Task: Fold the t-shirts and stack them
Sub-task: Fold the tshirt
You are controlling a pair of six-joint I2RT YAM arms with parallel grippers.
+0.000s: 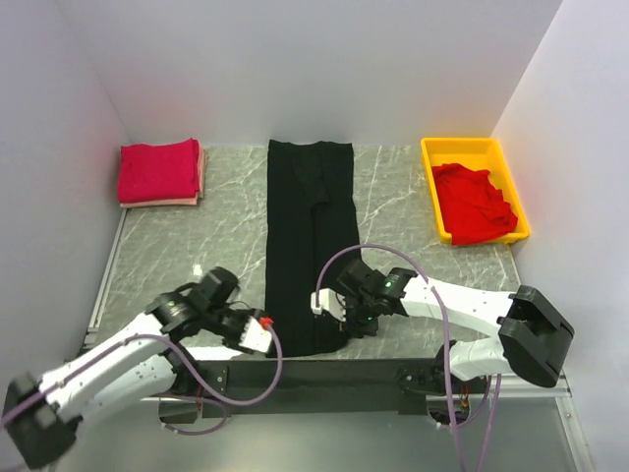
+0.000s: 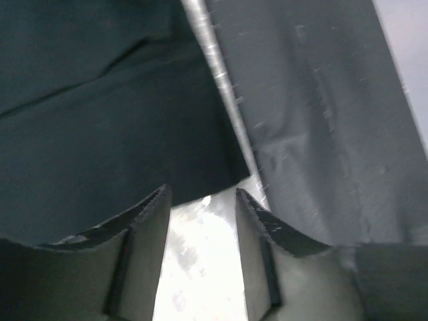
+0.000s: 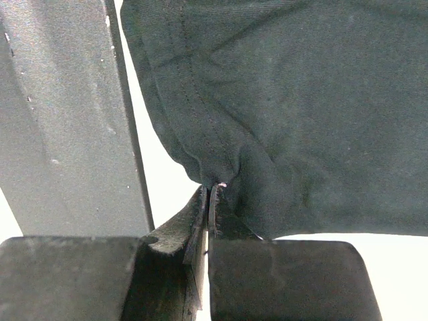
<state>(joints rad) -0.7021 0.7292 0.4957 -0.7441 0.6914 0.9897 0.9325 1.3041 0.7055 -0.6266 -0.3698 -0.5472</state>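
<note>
Plain white walls (image 1: pixel 324 59) close in a grey, white-veined marble tabletop (image 1: pixel 226 226) on three sides. At the far left corner lies a folded red t-shirt (image 1: pixel 157 172), squared up on a paler folded layer. Nearer the front, the left tool (image 1: pixel 263 332) sits low at the left edge of the black t-shirt (image 1: pixel 310 226). Seen from its wrist, this tool (image 2: pixel 200 194) is spread, with bright tabletop in the gap and the shirt's corner (image 2: pixel 100 120) just beyond the fingertips, not gripped.

The black t-shirt runs down the middle of the tabletop as a long, narrow strip from the back wall to the near edge. The right tool (image 1: pixel 332 310) is at the strip's near right edge. Its wrist view shows the tool (image 3: pixel 210 190) pressed together, pinching a bunched fold of black cloth (image 3: pixel 301 100).

At the far right stands a yellow tray (image 1: pixel 475 147) with a crumpled red t-shirt (image 1: pixel 475 204) inside.
</note>
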